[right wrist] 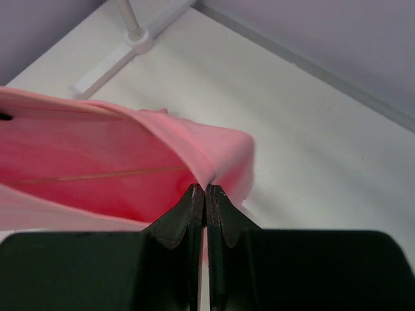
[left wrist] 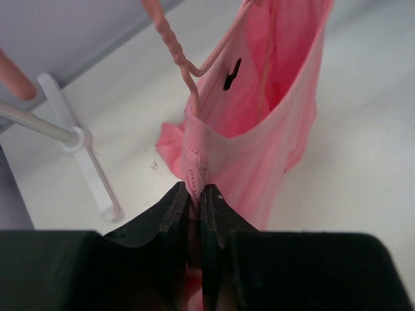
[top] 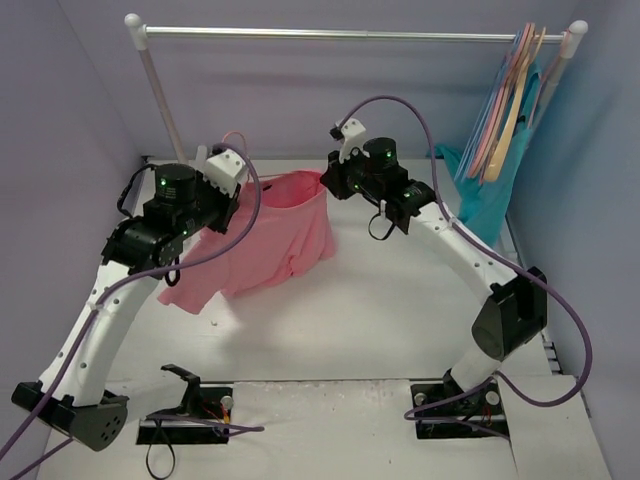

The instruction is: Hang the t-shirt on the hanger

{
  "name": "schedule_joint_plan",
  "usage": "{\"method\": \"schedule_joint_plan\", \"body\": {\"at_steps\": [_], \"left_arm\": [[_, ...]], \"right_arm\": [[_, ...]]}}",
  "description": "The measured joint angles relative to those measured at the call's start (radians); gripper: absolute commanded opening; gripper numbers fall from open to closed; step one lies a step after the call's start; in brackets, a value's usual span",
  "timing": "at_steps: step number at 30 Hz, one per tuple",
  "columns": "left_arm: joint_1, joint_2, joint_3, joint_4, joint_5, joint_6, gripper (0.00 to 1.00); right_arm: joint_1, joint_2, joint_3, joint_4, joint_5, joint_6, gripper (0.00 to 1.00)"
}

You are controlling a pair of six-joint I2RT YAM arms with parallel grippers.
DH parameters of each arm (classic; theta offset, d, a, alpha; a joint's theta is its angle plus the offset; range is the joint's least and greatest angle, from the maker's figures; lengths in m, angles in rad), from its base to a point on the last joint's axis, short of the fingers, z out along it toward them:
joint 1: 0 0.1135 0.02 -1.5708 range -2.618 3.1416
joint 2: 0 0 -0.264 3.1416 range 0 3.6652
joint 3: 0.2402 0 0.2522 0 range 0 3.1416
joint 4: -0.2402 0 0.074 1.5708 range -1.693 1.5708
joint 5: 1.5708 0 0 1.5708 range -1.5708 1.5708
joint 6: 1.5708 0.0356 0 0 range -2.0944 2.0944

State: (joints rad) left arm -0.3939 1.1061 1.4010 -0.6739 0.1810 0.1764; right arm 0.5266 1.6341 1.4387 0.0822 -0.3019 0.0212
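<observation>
The salmon-pink t-shirt (top: pixel 272 240) hangs in the air between my two grippers above the white table, its neck opening stretched wide. The thin pink wire hanger (left wrist: pixel 174 40) sits inside the neck opening. Its twisted neck rises out of the collar, and its hook (top: pixel 233 137) shows behind the left wrist. My left gripper (top: pixel 245 188) is shut on the collar's ribbed edge (left wrist: pixel 194 155). It also shows in the left wrist view (left wrist: pixel 196 189). My right gripper (top: pixel 328 186) is shut on the opposite edge of the t-shirt (right wrist: pixel 214 152). It also shows in the right wrist view (right wrist: pixel 205 189).
A white clothes rack (top: pixel 350 35) spans the back, with its left post (top: pixel 160 100) and foot (left wrist: pixel 84 162) close behind the shirt. Several thicker hangers (top: pixel 510 100) and a teal garment (top: pixel 490 190) hang at its right end. My left arm's black base sits at the front left.
</observation>
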Motion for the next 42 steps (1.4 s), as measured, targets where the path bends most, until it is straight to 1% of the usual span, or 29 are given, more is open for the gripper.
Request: {"method": "schedule_joint_plan", "body": {"at_steps": [3,7,10,13,17,23,25,28,32,33,34,35,36,38,42], "left_arm": [[-0.014,0.061,0.079,0.047,-0.023,-0.015,0.0],[-0.048,0.107,0.155,0.114,-0.003,-0.029,0.0],[-0.071,0.1,0.154,0.165,0.034,-0.034,0.0],[-0.08,0.053,0.075,0.236,0.062,-0.051,0.0],[-0.082,-0.006,-0.058,0.302,0.059,-0.08,0.0],[-0.082,-0.051,-0.257,0.399,0.013,-0.119,0.0],[-0.082,-0.053,-0.292,0.415,0.004,-0.129,0.0],[-0.082,-0.064,-0.334,0.464,0.002,-0.137,0.0],[-0.082,-0.095,-0.39,0.529,0.018,-0.145,0.0],[-0.082,-0.103,-0.407,0.549,0.029,-0.146,0.0],[-0.082,-0.112,-0.425,0.568,0.041,-0.148,0.0],[-0.082,-0.119,-0.444,0.589,0.052,-0.151,0.0],[-0.082,-0.129,-0.469,0.613,0.063,-0.151,0.0],[-0.082,-0.153,-0.519,0.647,0.084,-0.151,0.0],[-0.082,-0.185,-0.583,0.664,0.11,-0.146,0.0]], "right_arm": [[0.034,0.0,0.096,-0.058,0.022,-0.035,0.0],[0.075,0.0,0.255,-0.113,0.045,-0.087,0.0],[0.101,-0.003,0.341,-0.121,0.059,-0.126,0.0],[0.143,-0.022,0.359,-0.13,0.062,-0.164,0.0],[0.179,-0.053,0.288,-0.145,0.051,-0.191,0.0],[0.18,-0.113,0.018,-0.141,0.044,-0.191,0.0],[0.18,-0.126,-0.045,-0.148,0.043,-0.191,0.0],[0.179,-0.136,-0.09,-0.151,0.034,-0.191,0.01],[0.179,-0.151,-0.099,-0.146,0.007,-0.19,0.1],[0.179,-0.155,-0.1,-0.146,0.002,-0.19,0.27],[0.179,-0.157,-0.1,-0.146,-0.005,-0.185,0.35],[0.179,-0.158,-0.1,-0.147,-0.012,-0.188,0.38],[0.179,-0.158,-0.099,-0.154,-0.021,-0.193,0.44],[0.178,-0.157,-0.092,-0.185,-0.031,-0.207,0.47],[0.145,-0.148,-0.018,-0.27,-0.084,-0.256,0.47]]}}
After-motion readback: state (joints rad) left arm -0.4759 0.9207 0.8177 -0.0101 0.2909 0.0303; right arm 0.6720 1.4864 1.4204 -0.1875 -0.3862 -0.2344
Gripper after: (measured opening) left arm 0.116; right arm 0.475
